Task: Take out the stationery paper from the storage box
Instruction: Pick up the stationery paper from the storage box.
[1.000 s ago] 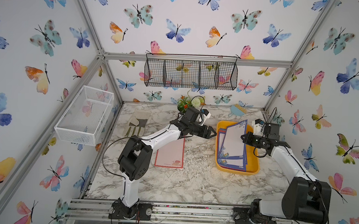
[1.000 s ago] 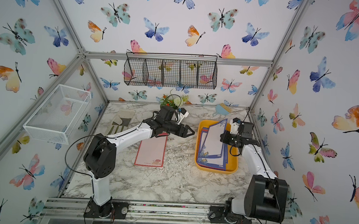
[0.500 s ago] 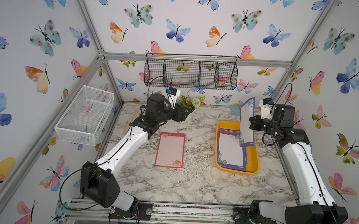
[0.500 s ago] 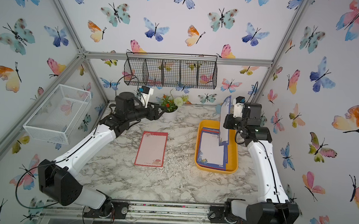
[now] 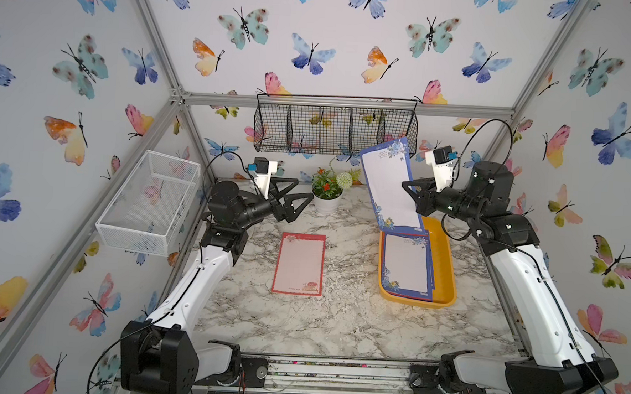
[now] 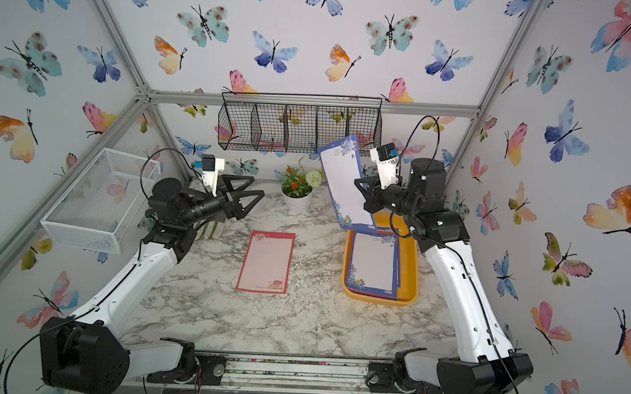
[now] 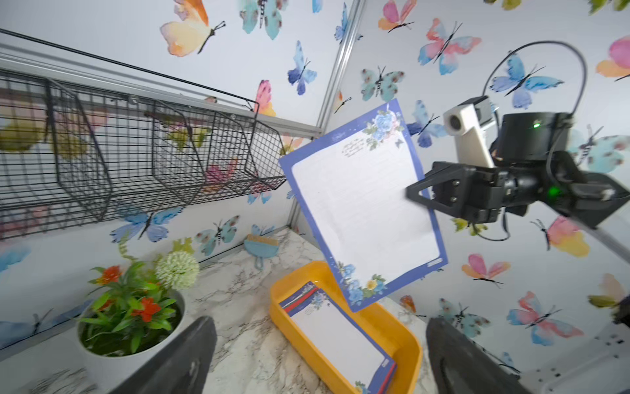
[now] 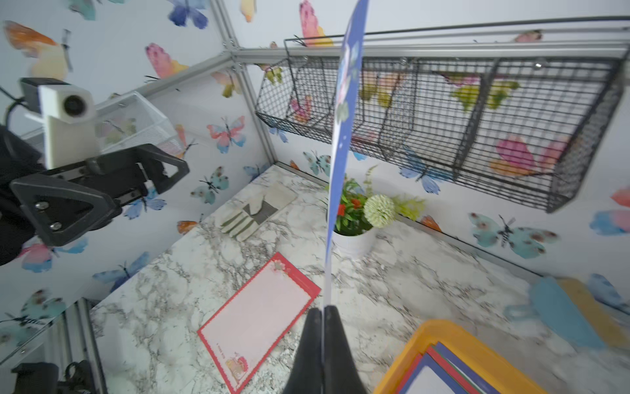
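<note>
**mesh_fan:** How far along does the robot look? One red-bordered sheet (image 5: 298, 263) lies flat on the tabletop (image 5: 337, 317), well apart from the storage box (image 5: 447, 256), so that one's out. The right tool (image 8: 323, 311) is pinched tight on a blue-bordered sheet (image 5: 390, 187), hanging it nearly upright in the air above the box's far end.

**yam_user:** Not close to finished, I'd say. A stack of stationery paper (image 5: 406, 265) sits in the box, and the blue sheet needs laying down. The left tool (image 5: 305, 189) is spread wide with nothing in it, up beside the potted plant (image 5: 327, 191).

**mesh_fan:** Both top views only show a blue sheet on top of the stack. The left wrist view catches red edges beneath it, plus the held sheet's full face.

**yam_user:** And the right wrist view has that sheet edge-on, clamped between the closed jaws.
</note>
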